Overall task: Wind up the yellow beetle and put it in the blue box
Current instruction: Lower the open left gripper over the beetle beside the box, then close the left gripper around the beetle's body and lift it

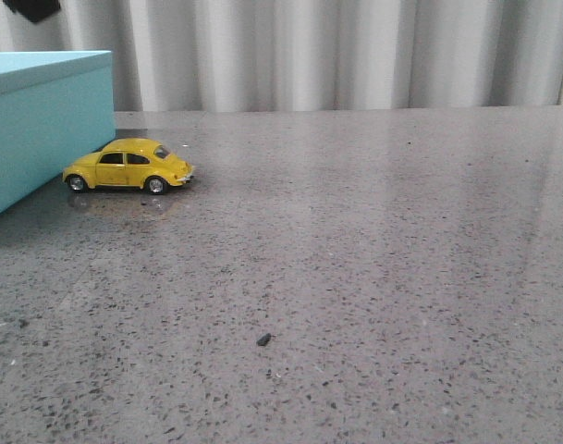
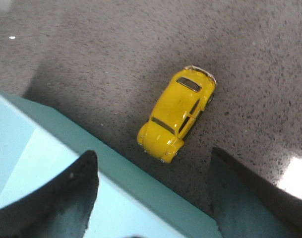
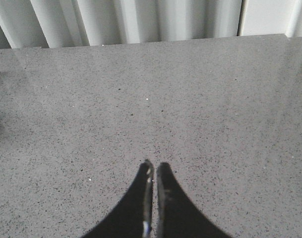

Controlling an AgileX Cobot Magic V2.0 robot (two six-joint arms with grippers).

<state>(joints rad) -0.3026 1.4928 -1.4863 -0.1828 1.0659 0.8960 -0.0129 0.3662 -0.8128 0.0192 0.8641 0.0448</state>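
My left gripper (image 2: 153, 193) shows two broad black fingers (image 2: 66, 198) that widen toward the wrist and narrow to blunt, rounded ends. Their surface is matte and a little worn, with pale grey scuffing and a few tiny light specks on the inner face of one. My right gripper (image 3: 153, 171) has the same black fingers (image 3: 136, 208), each curving outward at the base and tapering to a slim point. Their inner edges catch a thin pale line of light. I can see no cables, screws or markings on either.
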